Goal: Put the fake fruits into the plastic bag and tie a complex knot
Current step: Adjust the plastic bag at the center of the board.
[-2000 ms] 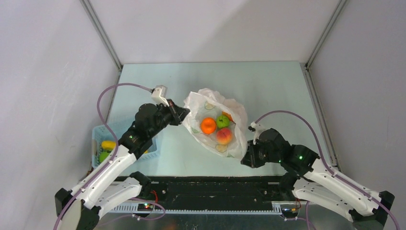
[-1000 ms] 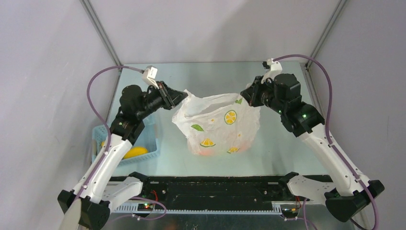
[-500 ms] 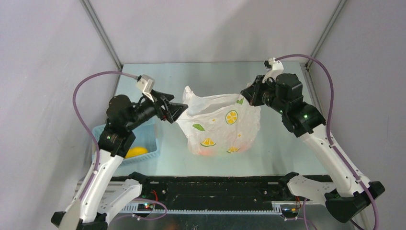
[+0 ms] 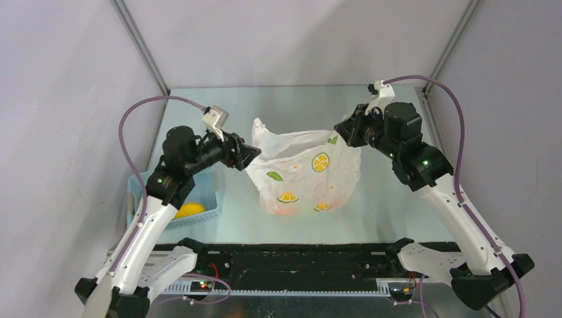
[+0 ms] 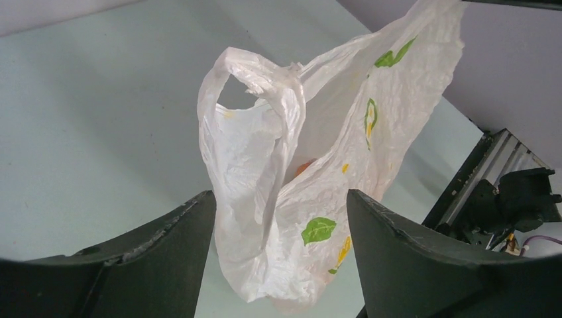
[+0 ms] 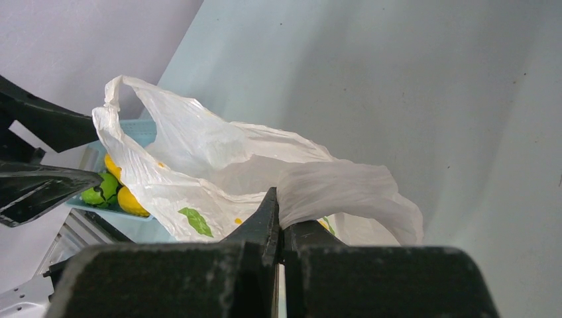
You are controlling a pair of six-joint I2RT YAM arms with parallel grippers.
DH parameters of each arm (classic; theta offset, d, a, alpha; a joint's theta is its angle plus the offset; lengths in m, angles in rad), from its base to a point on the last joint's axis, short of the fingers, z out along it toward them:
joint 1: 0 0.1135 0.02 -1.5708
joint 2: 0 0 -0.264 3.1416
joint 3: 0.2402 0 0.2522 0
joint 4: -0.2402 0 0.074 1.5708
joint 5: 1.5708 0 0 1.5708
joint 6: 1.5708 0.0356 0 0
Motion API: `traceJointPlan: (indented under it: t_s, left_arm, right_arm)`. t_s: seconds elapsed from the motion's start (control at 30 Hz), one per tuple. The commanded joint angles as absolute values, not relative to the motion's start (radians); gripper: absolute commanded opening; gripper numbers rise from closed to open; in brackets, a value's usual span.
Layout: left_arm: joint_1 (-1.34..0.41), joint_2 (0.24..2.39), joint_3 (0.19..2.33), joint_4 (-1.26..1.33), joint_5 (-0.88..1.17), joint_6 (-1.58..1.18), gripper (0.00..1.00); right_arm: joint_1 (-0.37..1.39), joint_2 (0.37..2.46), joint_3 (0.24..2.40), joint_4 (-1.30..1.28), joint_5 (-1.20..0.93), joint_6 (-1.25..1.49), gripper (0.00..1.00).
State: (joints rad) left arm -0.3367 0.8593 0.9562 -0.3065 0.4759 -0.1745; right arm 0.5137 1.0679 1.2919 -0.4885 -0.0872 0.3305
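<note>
Left gripper (image 4: pixel 249 156) has just let go, jaws wide and empty at nine o'clock of the plastic bag (image 4: pixel 305 175) mid-table. Right gripper (image 4: pixel 341 130) stays clamped on its two o'clock handle (image 6: pixel 331 189). No knot yet.

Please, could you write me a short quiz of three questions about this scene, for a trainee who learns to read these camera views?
1. Which gripper pinches the plastic bag: A, the left gripper, or B, the right gripper?
2. True or false: the left gripper is shut.
3. Fill in: the yellow fruit outside the bag lies in the light blue ____.
Key: 1 B; 2 false, its fingers stand apart; 3 basket.
</note>
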Motion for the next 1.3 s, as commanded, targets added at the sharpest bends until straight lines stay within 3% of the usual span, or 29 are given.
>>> traceJointPlan:
  t_s: [0.0, 0.1, 0.17, 0.27, 0.3, 0.37, 0.67, 1.1, 1.27]
  left_arm:
    - [-0.356, 0.9, 0.973, -0.277, 0.497, -0.167, 0.76]
    - [-0.393, 0.94, 0.99, -0.278, 0.493, -0.163, 0.68]
    - [-0.414, 0.959, 1.003, -0.276, 0.486, -0.152, 0.56]
    - [-0.437, 0.978, 1.035, -0.274, 0.461, -0.144, 0.27]
    - [-0.44, 0.978, 1.058, -0.258, 0.445, -0.164, 0.08]
    - [-0.441, 0.974, 1.103, -0.213, 0.439, -0.224, 0.01]
    - [-0.44, 0.934, 1.217, -0.007, 0.495, -0.452, 0.0]
    - [-0.422, 1.04, 1.131, -0.016, 0.484, -0.399, 0.0]
    - [-0.398, 1.13, 1.093, 0.109, 0.56, -0.419, 0.0]
  right_arm:
    - [0.51, 1.04, 1.305, -0.461, -0.081, 0.312, 0.0]
    - [0.51, 1.034, 1.304, -0.465, -0.076, 0.308, 0.0]
    - [0.511, 1.026, 1.305, -0.463, -0.067, 0.305, 0.0]
    - [0.509, 0.995, 1.305, -0.442, -0.069, 0.295, 0.0]
    - [0.509, 0.986, 1.305, -0.436, -0.08, 0.286, 0.0]
    - [0.508, 0.959, 1.307, -0.409, -0.106, 0.26, 0.0]
    - [0.509, 0.875, 1.374, -0.385, -0.131, 0.209, 0.0]
    - [0.503, 0.976, 1.33, -0.433, -0.065, 0.204, 0.0]
    - [0.493, 1.01, 1.32, -0.448, -0.075, 0.199, 0.0]
